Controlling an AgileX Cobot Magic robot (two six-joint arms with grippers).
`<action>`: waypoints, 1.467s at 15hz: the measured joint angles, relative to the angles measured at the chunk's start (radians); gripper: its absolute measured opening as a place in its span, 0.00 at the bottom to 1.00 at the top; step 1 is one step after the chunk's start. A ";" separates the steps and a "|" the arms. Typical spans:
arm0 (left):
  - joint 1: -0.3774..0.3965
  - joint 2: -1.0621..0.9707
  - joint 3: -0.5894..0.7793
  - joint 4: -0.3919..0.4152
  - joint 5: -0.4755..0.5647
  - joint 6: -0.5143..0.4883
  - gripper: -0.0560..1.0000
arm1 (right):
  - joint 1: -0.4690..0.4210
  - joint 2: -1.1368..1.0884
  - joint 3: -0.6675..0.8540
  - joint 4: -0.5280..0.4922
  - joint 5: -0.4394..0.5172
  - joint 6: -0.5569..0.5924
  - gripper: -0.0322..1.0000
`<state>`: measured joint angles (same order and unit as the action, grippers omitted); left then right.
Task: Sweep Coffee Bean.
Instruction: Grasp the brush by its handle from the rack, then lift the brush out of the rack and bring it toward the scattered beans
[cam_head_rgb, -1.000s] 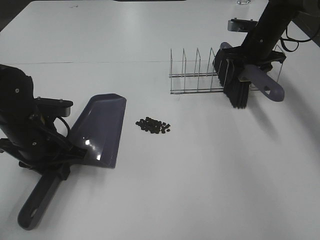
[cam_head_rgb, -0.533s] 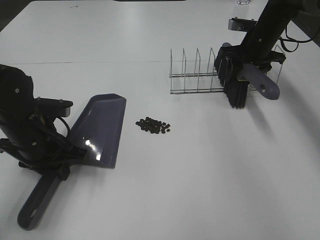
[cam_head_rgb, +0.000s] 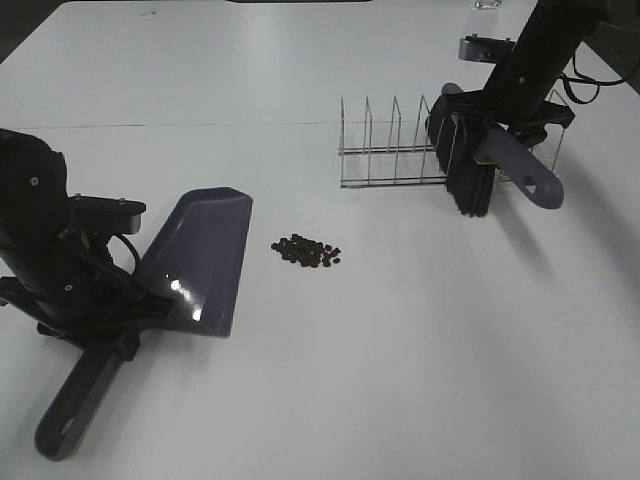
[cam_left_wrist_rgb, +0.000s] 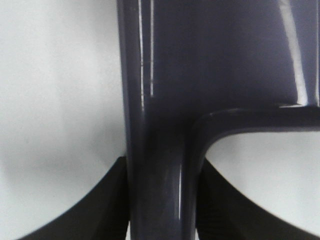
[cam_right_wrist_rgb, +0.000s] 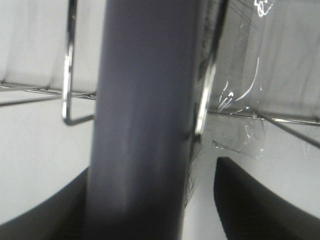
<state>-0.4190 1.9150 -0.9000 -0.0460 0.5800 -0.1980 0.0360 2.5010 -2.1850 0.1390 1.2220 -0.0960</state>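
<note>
purple-grey dustpan (cam_head_rgb: 200, 262): lies flat on the white table (cam_head_rgb: 330, 400), left side of the high view. Glossy tray with a glare spot, handle pointing to the near edge.
left gripper (cam_left_wrist_rgb: 162, 202): clenched on the dustpan handle, dark fingers (cam_left_wrist_rgb: 110, 205) tight against both sides.
coffee bean (cam_head_rgb: 308, 251): small dark cluster on bare table, outside the dustpan. Near its long right edge but not touching; well apart from the wire rack.
wire rack (cam_head_rgb: 395, 150): chrome, upright dividers, far right of the table. The brush head sits among its end dividers; cannot tell which slot.
brush (cam_head_rgb: 470, 185): black bristles down, purple-grey handle tilted out to the right.
right gripper (cam_right_wrist_rgb: 155, 205): grasping the brush handle; wrist view blurred.
</note>
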 joint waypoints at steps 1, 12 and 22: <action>0.000 0.000 0.000 0.000 0.000 0.000 0.36 | 0.000 0.000 0.000 0.000 0.000 0.009 0.63; 0.000 0.000 0.000 0.001 0.000 0.000 0.36 | 0.000 0.000 0.000 0.000 0.000 0.024 0.47; 0.000 0.000 0.000 0.001 0.000 0.000 0.36 | 0.000 -0.010 0.000 0.023 0.000 0.026 0.33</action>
<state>-0.4190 1.9150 -0.9000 -0.0450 0.5800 -0.1980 0.0360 2.4910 -2.1850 0.1620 1.2220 -0.0700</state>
